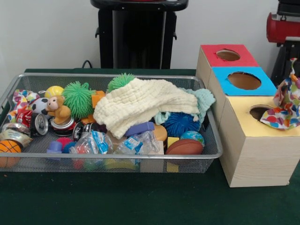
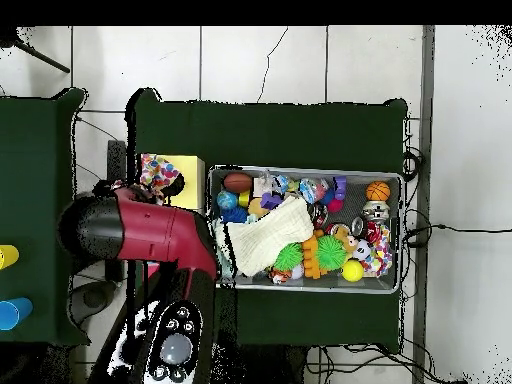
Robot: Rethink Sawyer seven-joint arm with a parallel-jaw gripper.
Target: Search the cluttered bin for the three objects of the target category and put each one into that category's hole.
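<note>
The silver wire-mesh bin [image 1: 206,154] is full of toys; it also shows in the overhead view [image 2: 305,288]. One polka-dot cloth [image 1: 285,107] hangs from my gripper over the yellow-topped box [image 1: 243,123] beside its hole [image 1: 259,111], at the right edge. From above this cloth [image 2: 158,172] is over the yellow box [image 2: 186,188], right at the end of my red arm [image 2: 150,232]. The gripper is hidden under the arm's end. A second polka-dot cloth [image 1: 21,99] lies in the bin's corner [image 2: 377,252]. I see no third.
The blue-topped box [image 1: 243,80] and the red-topped box [image 1: 228,55] stand behind the yellow one. A cream waffle cloth [image 1: 140,104] covers the bin's middle, over a mint knitted cloth [image 1: 202,99]. Balls, cans, bottles and a plush monkey [image 1: 57,108] fill the bin.
</note>
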